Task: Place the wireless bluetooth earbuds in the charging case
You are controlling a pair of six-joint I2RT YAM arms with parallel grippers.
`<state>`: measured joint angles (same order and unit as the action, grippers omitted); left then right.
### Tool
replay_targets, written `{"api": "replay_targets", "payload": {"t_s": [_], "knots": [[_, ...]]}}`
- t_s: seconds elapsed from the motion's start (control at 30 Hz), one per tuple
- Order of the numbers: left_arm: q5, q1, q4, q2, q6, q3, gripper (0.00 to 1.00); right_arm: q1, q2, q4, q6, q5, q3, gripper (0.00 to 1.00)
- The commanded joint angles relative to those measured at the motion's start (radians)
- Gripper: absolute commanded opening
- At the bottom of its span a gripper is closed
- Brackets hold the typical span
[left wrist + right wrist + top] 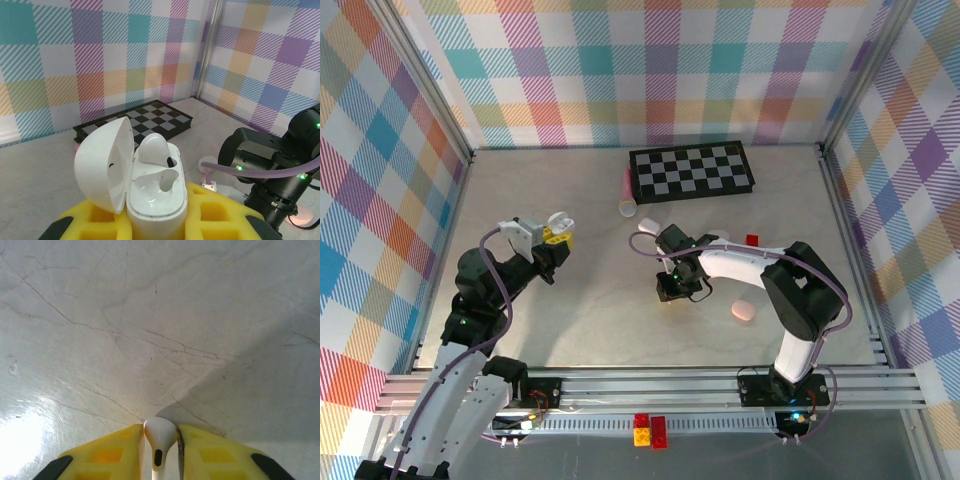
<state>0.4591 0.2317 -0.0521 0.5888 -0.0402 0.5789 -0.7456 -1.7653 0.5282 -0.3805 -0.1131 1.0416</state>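
The right tool (160, 441) pinches 1 white earbud (160, 427) by its round head, over the bench (150, 315). The left tool (156, 222) is closed on the open case (150, 200), at 10 o'clock from the earbud. The earbud looks light, hard and slippery, so I would pinch its sides gently.

- earbud (160, 435): white plastic, glossy, smooth.
- charging case (155, 200): white plastic, with glossy shell, lid and inner wells.
- right gripper (160, 427): yellow finger faces, matt, moulded look.
- table (150, 315): pale, stone-like, finely veined; smooth with a glare patch.
- frame rails (650, 385): ribbed bare metal, satin.
- walls (620, 70): plaid print, matt; cloth or paper undetermined.
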Motion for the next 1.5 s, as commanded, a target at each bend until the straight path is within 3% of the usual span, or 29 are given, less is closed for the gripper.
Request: {"api": "replay_targets", "payload": {"t_s": [0.0,0.57,0.9,1.27,1.47], "knots": [[0.026,-0.011,-0.014,-0.012,0.012,0.042,0.04,0.002,-0.008,0.029,0.019,-0.005,0.035,0.28],[0.022,-0.01,-0.013,-0.012,0.015,0.041,0.04,0.005,-0.059,0.108,0.101,-0.032,0.085,0.34],[0.024,-0.011,-0.016,-0.012,0.025,0.041,0.04,0.005,-0.051,0.122,0.108,-0.076,0.075,0.32],[0.027,-0.011,-0.016,-0.003,0.019,0.045,0.04,0.005,-0.085,0.122,0.102,-0.036,0.087,0.22],[0.049,-0.011,-0.029,0.018,0.018,0.047,0.04,0.005,-0.013,0.097,0.095,-0.002,0.07,0.19]]}}
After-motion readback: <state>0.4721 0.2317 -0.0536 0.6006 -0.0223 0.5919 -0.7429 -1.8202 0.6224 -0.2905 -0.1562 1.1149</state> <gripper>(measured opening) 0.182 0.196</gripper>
